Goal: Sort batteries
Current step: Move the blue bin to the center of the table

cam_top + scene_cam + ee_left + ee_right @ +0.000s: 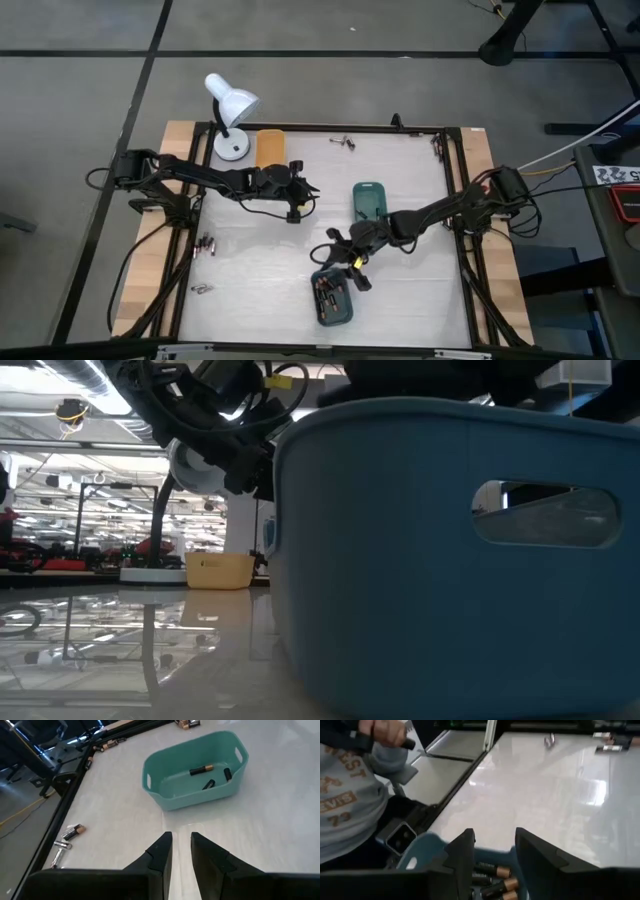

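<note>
Your right gripper [492, 857] hangs just over the dark teal tray [332, 297], fingers parted a moderate way with nothing between them. Below the fingers you can see batteries [494, 879] lying in that tray, dark bodies with copper ends. From above, the tray sits near the bench's [260, 300] front edge, and the gripper is at its far rim.

Your left gripper [181, 845] hovers above bare bench, well away from the dark tray, toward the orange tray [270, 148] and the white lamp [230, 112]. Its fingers stand a narrow gap apart and hold nothing. Ahead of it is the green tray [196, 770], with three batteries [201, 769] inside.

Loose batteries lie off to the left of the dark tray, near the bench's left rail [206, 243], and a few more at the far edge [345, 141].

A person in a grey printed shirt [342, 800] stands beyond the bench by the dark tray.
</note>
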### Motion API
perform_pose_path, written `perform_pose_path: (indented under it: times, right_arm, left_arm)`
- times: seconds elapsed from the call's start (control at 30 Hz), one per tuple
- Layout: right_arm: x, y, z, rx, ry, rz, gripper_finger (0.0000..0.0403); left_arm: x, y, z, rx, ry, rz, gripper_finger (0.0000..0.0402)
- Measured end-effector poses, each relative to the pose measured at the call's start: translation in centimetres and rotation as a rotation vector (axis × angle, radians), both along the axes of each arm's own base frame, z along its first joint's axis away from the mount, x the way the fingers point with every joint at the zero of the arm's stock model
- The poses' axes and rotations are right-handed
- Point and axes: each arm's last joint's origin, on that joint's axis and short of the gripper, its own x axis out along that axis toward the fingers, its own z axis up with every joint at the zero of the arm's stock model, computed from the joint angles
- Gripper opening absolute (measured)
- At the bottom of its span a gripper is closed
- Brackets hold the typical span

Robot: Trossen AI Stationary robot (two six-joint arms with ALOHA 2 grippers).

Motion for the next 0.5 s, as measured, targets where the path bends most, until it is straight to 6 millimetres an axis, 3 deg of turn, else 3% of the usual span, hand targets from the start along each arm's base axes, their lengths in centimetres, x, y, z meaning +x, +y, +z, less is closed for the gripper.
perform_pose_path:
  times: [0.23,0.37,0.5]
  right_arm:
    - [-1.6,-1.2,1.3,-0.065,0.082,-0.004,0.0126]
    - [-3.9,-2.1,2.9,-0.216,0.119,-0.089,0.0123]
    - [-7.2,-3.1,4.3,-0.389,0.045,-0.263,0.0122]
  left_arm:
    - [0.4,-2.2,2.0,-0.048,-0.083,-0.082,0.0061]
    - [0.4,-4.0,1.9,-0.204,-0.079,-0.196,0.0061]
    - [0.3,-6.0,1.7,-0.342,-0.061,-0.299,0.0061]
